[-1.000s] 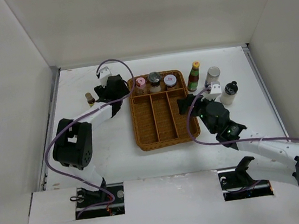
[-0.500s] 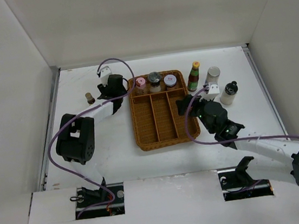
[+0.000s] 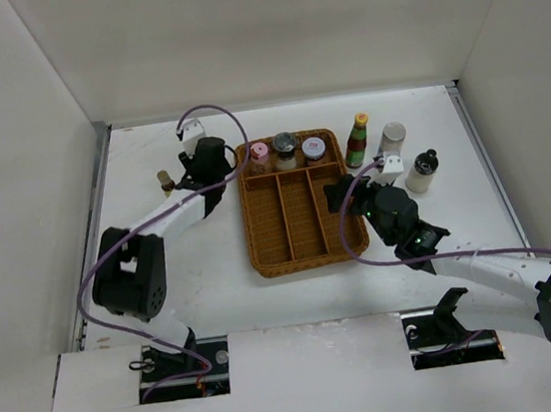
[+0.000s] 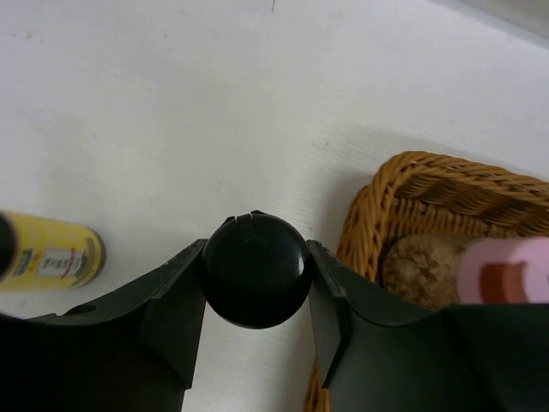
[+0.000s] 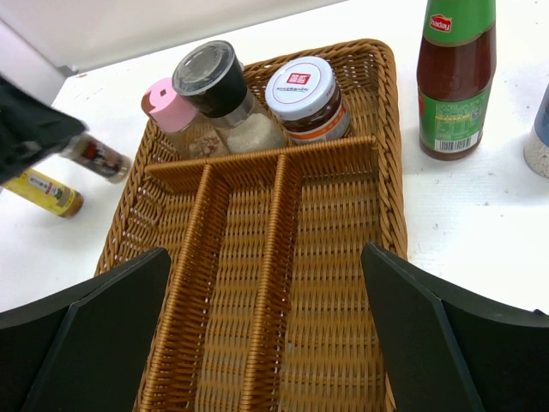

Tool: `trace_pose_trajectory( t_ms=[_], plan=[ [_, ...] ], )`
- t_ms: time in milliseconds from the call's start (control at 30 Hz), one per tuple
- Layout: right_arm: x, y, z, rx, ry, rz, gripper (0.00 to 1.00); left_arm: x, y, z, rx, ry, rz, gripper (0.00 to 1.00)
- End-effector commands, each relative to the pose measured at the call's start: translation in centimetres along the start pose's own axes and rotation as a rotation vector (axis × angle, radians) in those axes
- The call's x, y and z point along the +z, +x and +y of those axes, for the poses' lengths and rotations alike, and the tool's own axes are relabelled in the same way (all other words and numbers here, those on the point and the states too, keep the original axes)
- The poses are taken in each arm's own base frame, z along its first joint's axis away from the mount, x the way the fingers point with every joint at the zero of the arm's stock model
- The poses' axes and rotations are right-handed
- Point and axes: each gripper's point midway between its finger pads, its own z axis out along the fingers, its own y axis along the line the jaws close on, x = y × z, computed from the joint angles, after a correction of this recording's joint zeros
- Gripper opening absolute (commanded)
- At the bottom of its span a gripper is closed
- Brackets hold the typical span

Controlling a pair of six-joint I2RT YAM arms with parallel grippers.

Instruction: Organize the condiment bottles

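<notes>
Left gripper is pinched on the round top of the black-capped bottle, one finger pressed to each side of the cap. That bottle is just outside the tray's far left corner, over the white table. From the right wrist camera it looks tilted, its top hidden under the gripper. I can't tell whether its base is on the table.

Just to its left, apart from the gripper, the yellow bottle sits on the table.

Right gripper hangs over the near right part of the tray with its fingers spread wide and nothing between them.

Three jars stand in a row in the cross compartment at the tray's far end: the pink jar on the left, the grinder with a dark lid in the middle, and the white-lidded jar on the right. The long compartments nearer the arms show only wicker.

Three more stand on the table right of the tray. The sauce bottle, red with a green label and yellow cap, is just beside the far right corner. The shaker is near it, and the dark-topped bottle is farther right and a little nearer.
</notes>
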Motion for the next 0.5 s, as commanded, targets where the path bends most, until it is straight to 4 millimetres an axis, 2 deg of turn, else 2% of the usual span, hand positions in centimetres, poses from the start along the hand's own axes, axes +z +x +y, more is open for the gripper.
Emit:
trace_pose_trajectory(
  t_ms=[0,100,267,367,467],
  plan=[
    [0.2,-2.6,1.8,0.046,-0.050,-0.070,1.00,-5.7,-6.6,-1.1,-0.077,0.077,-0.178,0.22],
    [0.0,-2.8,1.8,0.051,-0.052,-0.077,1.00,-9.0,-7.1,-1.9,-0.084,0.141,-0.200,0.22],
    [0.0,-3.0,1.8,0.050,-0.049,-0.084,1.00,-13.4,-5.3,-5.2,-0.046,0.267,-0.174,0.23],
    [0.0,-2.8,1.7,0.053,-0.047,-0.080,1.00,-14.3,-3.5,-8.1,-0.009,0.328,-0.141,0.23],
    [-0.2,-3.1,1.6,0.052,-0.046,-0.088,1.00,-14.0,-1.7,-9.9,0.022,0.347,-0.117,0.23]
  ],
)
